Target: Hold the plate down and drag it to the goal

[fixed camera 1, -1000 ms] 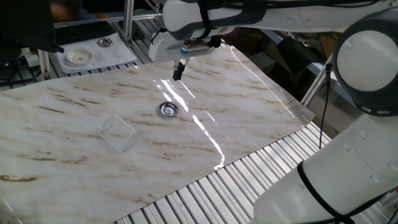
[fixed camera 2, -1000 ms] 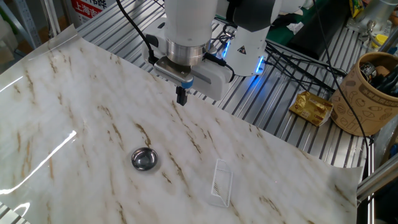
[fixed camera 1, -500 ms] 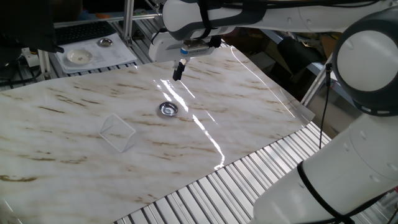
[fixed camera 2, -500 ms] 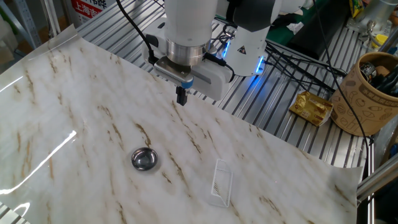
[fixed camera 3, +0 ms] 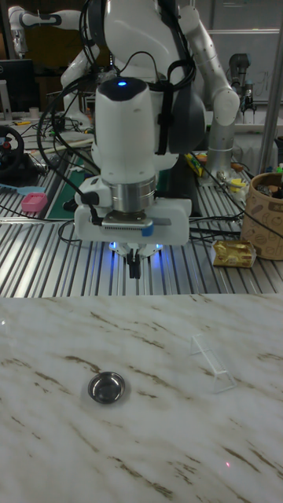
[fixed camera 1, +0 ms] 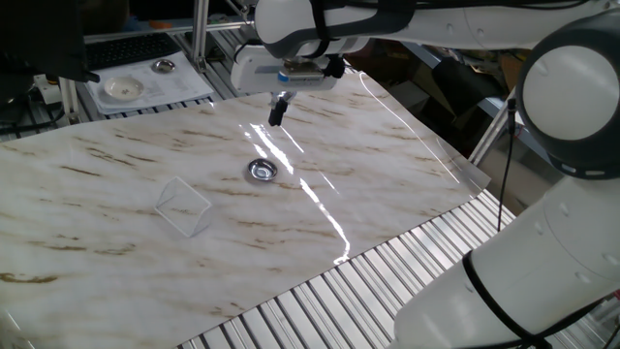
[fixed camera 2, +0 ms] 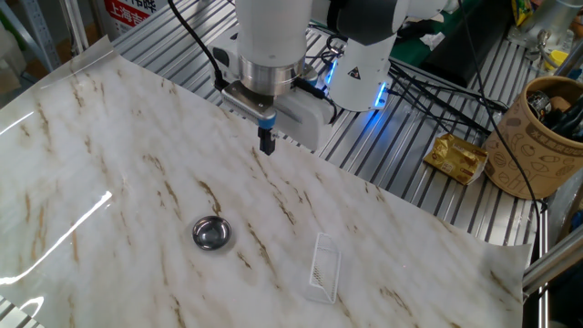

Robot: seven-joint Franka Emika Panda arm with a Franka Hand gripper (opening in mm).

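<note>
From my station I see the claw [fixed camera 2: 267, 144] hanging above the desk [fixed camera 2: 109, 173] near its far edge, its two slim dark fingers pressed together into one narrow black stub with nothing between them. It is clear of the surface and well apart from the plate [fixed camera 2: 211, 233], which sits on the glossy sheet. That plate is a small round dish of polished silver metal, its rim bright and mirror-like, its shallow centre darker. In the tall fixed view the plate [fixed camera 3: 106, 387] lies lower left of the claw [fixed camera 3: 134, 269], flat on the marble pattern.

The desk top is a smooth cream marble-print sheet streaked with brown veins, shiny enough to throw a long white glare in one fixed view, and it lies over ribbed aluminium slats. The goal [fixed camera 1: 183, 206] is a clear plastic stand, seen as a diamond there and as a narrow slanted sliver in the other fixed view [fixed camera 2: 323, 266]; the plate [fixed camera 1: 262, 171] rests outside it, near but not touching

Past the desk stands a brown patterned paper cup [fixed camera 2: 536, 137] and a crinkled gold foil packet [fixed camera 2: 458, 158] on the slats
</note>
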